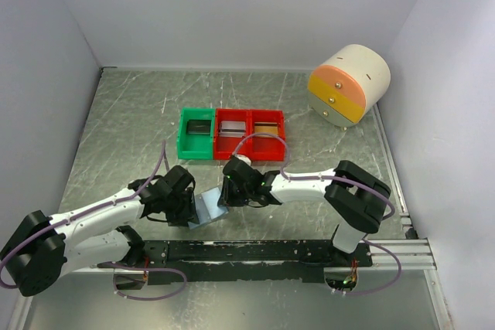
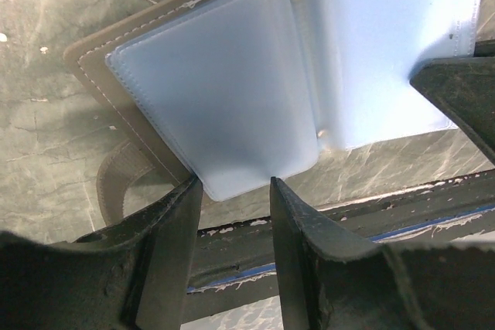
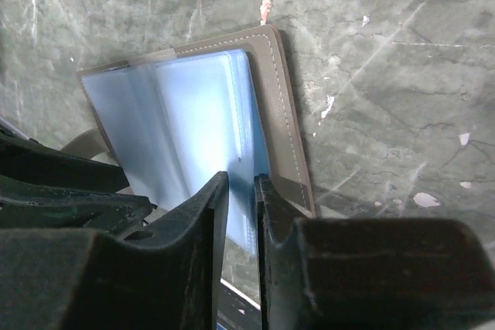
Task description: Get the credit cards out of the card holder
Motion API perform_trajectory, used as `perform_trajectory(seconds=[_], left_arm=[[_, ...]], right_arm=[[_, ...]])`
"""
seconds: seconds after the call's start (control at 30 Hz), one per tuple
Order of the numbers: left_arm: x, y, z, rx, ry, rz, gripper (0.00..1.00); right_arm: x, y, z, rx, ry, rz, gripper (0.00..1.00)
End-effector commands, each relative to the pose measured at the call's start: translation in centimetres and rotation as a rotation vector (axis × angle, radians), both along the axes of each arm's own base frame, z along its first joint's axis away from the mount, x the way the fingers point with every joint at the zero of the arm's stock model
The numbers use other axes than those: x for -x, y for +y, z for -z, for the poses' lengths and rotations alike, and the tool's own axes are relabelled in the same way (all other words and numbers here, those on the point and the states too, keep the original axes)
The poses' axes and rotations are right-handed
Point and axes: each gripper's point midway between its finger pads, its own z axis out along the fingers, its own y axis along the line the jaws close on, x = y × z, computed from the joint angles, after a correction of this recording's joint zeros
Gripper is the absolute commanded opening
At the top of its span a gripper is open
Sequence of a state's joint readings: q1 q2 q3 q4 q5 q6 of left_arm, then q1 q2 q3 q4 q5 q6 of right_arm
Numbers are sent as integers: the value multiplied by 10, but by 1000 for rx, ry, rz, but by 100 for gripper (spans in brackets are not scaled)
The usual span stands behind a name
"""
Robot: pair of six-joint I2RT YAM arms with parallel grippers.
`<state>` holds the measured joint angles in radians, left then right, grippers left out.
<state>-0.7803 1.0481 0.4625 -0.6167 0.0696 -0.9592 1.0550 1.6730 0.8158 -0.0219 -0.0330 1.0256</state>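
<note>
Left wrist, card holder open, blue pockets

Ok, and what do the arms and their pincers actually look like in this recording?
Both the left arm and the right arm have white links with bulky black joints. A thin lilac cable loops along each one. The left pincer and right pincer each have two matte black, wedge-shaped fingers with scuffed, greyish edges.
</note>
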Motion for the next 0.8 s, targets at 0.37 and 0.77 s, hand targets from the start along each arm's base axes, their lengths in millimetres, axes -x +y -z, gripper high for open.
perform_trajectory(seconds=[0.37, 0.77], left_arm=[[-24, -41, -22, 128, -115, 153, 52], [-17, -28, -6, 27, -72, 169, 48]], right_arm=[[17, -31, 0, 114, -25, 74, 4], [18, -40, -3, 82, -18, 159, 41]])
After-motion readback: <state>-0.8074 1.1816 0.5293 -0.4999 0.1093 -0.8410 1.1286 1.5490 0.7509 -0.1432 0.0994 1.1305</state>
